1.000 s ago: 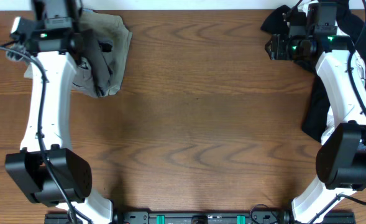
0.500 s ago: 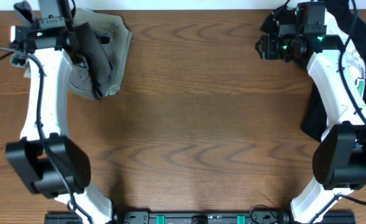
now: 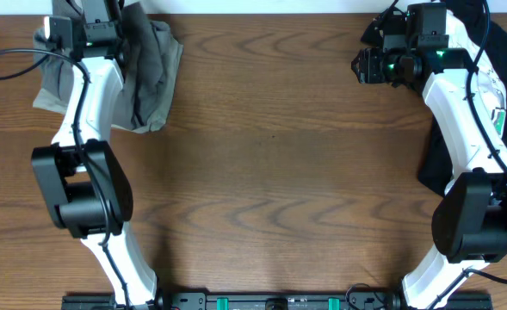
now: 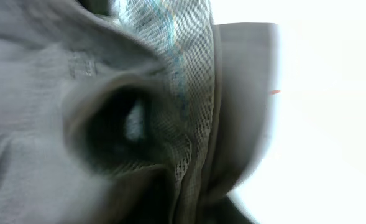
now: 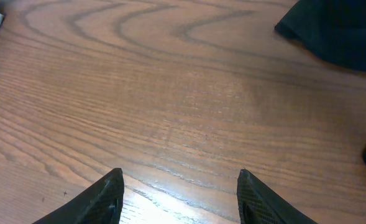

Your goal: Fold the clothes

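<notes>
The grey shorts (image 3: 154, 73) lie bunched at the table's back left, with one end drawn up toward the back edge. My left gripper (image 3: 114, 17) is there, its fingers buried in the cloth. In the left wrist view blurred grey fabric (image 4: 40, 143) and a mesh pocket lining (image 4: 186, 68) fill the left and middle of the frame, and no fingers show. My right gripper (image 3: 362, 65) hovers open over bare wood at the back right, and its fingertips (image 5: 108, 196) have nothing between them. Black garments (image 3: 382, 26) lie just behind it.
More black cloth (image 3: 438, 155) hangs along the table's right edge beside the right arm. A black garment corner (image 5: 338, 31) shows at the upper right of the right wrist view. Pale grey cloth (image 3: 51, 82) lies under the left arm. The wooden table (image 3: 270, 172) spans the middle.
The left arm has swung toward the back edge, pulling the top of the grey shorts up with it. The right gripper shifted slightly left and then held still.
</notes>
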You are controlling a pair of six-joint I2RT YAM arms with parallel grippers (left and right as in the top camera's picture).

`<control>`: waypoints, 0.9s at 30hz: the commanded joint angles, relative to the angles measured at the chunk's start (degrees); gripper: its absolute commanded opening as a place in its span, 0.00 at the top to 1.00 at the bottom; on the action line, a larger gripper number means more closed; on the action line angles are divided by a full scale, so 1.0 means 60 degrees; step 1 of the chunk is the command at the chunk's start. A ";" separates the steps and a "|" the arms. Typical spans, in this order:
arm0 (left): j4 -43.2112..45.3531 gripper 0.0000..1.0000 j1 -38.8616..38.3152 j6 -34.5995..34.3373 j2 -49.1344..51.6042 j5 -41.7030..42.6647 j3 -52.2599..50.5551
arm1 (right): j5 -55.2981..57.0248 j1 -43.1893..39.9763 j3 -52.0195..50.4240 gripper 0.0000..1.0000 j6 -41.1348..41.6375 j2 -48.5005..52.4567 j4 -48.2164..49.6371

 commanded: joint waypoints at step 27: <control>-0.1927 0.02 0.0131 1.2032 -0.1902 0.4371 0.0146 | -0.1311 0.2171 -0.0069 0.27 0.0226 0.0452 0.2707</control>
